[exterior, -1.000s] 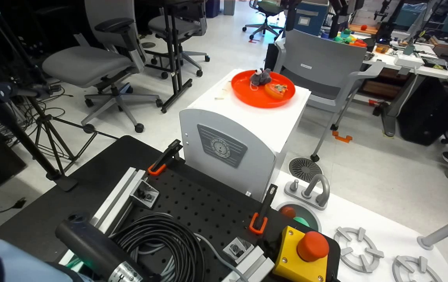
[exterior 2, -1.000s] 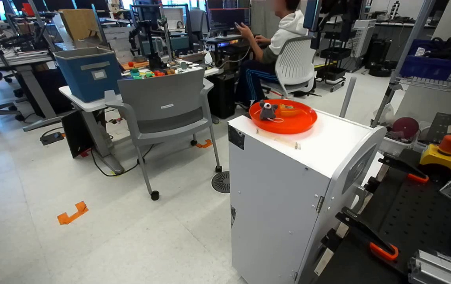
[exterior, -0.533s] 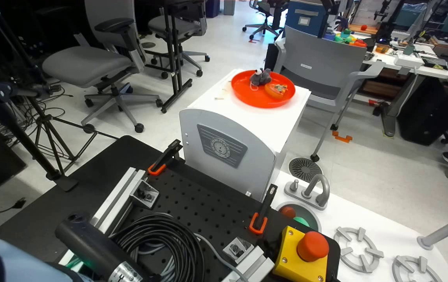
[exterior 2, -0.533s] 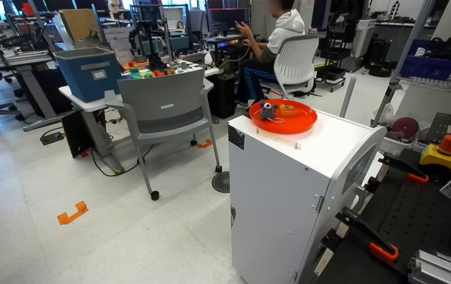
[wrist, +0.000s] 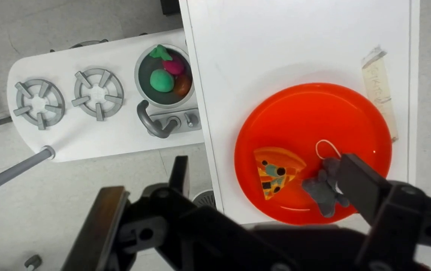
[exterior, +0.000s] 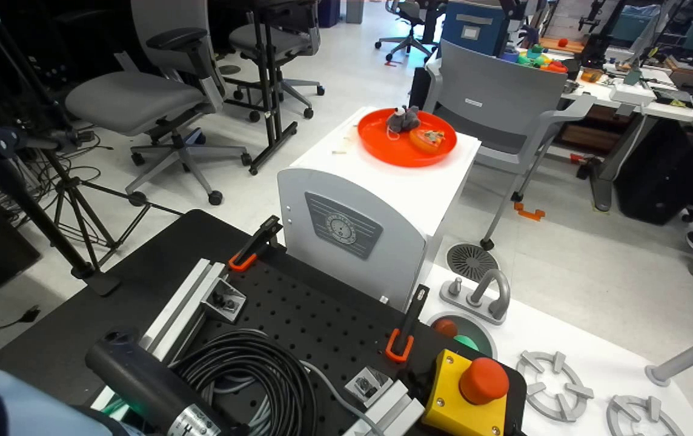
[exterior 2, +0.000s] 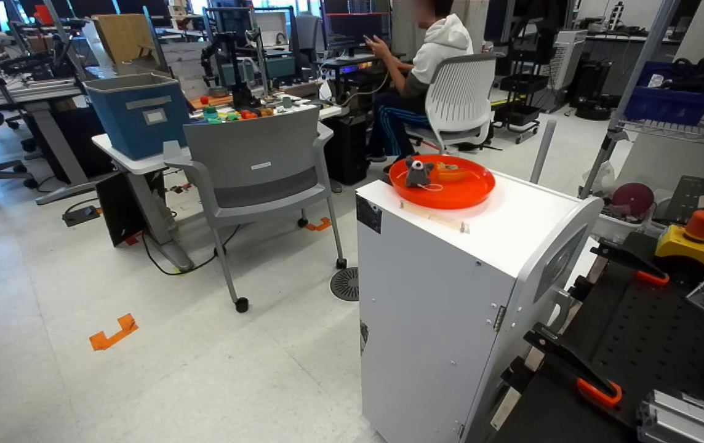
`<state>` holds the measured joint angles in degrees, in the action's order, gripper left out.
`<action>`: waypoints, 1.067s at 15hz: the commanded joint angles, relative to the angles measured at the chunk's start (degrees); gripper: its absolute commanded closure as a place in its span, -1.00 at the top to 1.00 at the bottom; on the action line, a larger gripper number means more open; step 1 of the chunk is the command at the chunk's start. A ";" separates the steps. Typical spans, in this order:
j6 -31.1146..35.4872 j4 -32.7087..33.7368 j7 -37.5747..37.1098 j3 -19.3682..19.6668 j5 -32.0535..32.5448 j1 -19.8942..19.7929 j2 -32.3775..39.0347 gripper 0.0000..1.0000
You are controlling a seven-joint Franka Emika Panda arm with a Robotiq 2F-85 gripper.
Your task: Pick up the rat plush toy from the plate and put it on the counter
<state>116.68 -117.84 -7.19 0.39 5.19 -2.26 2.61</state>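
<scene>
And there it is, a change: compared with a second ago, the gripper (wrist: pixel 264 165) is now glimpsed further left along the top edge of an exterior view, and more of the blue bin (exterior: pixel 458 30) is uncovered. The seated person (exterior 2: pixel 447 46) is found a little further left as well. On the orange plate (wrist: pixel 306 113), though, everything is kept as it was! The rat plush toy (wrist: pixel 321 192) is still cradled inside, right beside a pizza slice (wrist: pixel 275 171), in both exterior views. From the wrist, the gripper is seen released, its jaws spread wide over the plate; part of the toy is hidden by one of the fingers (wrist: pixel 362 188), and whether the two are touching cannot be told.

The plate is borne by the white top of a tall box (wrist: pixel 294 45), where a strip of written-on tape (wrist: pixel 379 90) is stuck down just beside the rim. Lower down, a white counter (wrist: pixel 125 141) is fitted with grey burners (wrist: pixel 99 113), a tap (wrist: pixel 149 122) and a round sink (wrist: pixel 144 69), where green, magenta and brown pieces (wrist: pixel 161 80) are gathered. Around the room, a black perforated board (exterior: pixel 316 315) is topped by coiled cables (exterior: pixel 292 375), with a yellow button box (exterior: pixel 458 415) just beside; grey chairs (exterior: pixel 492 91) are scattered over the pale floor (exterior: pixel 564 284), and a white desk (exterior: pixel 661 109) is crowded with small colourful things (exterior: pixel 543 60).
</scene>
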 commanded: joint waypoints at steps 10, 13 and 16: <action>18.64 -2.43 -9.73 -0.18 -13.10 1.38 0.58 1.00; 21.20 -1.89 -11.11 0.00 -12.33 1.65 1.97 1.00; 21.44 -2.54 -11.88 -0.11 -10.54 2.09 2.60 1.00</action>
<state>136.21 -119.87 -17.86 0.26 -6.34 -1.00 4.39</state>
